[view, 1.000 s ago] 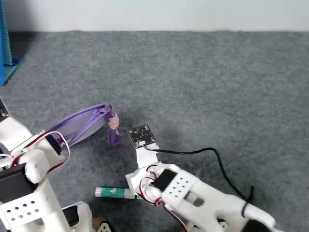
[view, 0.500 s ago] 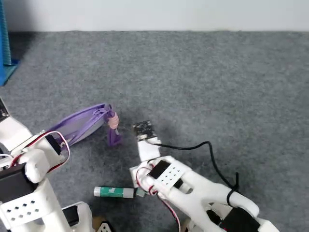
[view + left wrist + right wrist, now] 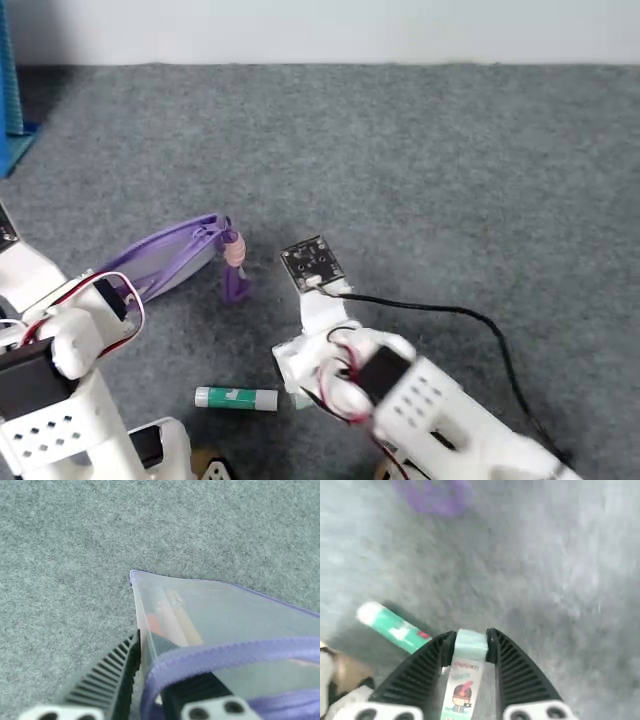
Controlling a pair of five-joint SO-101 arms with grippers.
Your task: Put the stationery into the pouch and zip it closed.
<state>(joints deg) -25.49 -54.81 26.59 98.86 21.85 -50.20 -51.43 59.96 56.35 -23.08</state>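
Grey carpeted tabletop (image 3: 450, 170): your left hand (image 3: 142, 640) pinches the edge of the purple pouch (image 3: 225, 615). Your right hand (image 3: 470, 637) clasps a pale-green stick (image 3: 465, 680) with a printed cartoon label, near a green tube (image 3: 236, 398).

Tabletop's just short grey carpet (image 3: 450, 180), plain white wall (image 3: 330, 30) along the back, and some blue thing (image 3: 8, 90) poking in at the far left edge.

Bright diffuse light; soft shadows beside glue stick (image 3: 395, 627), under pouch (image 3: 165, 255).
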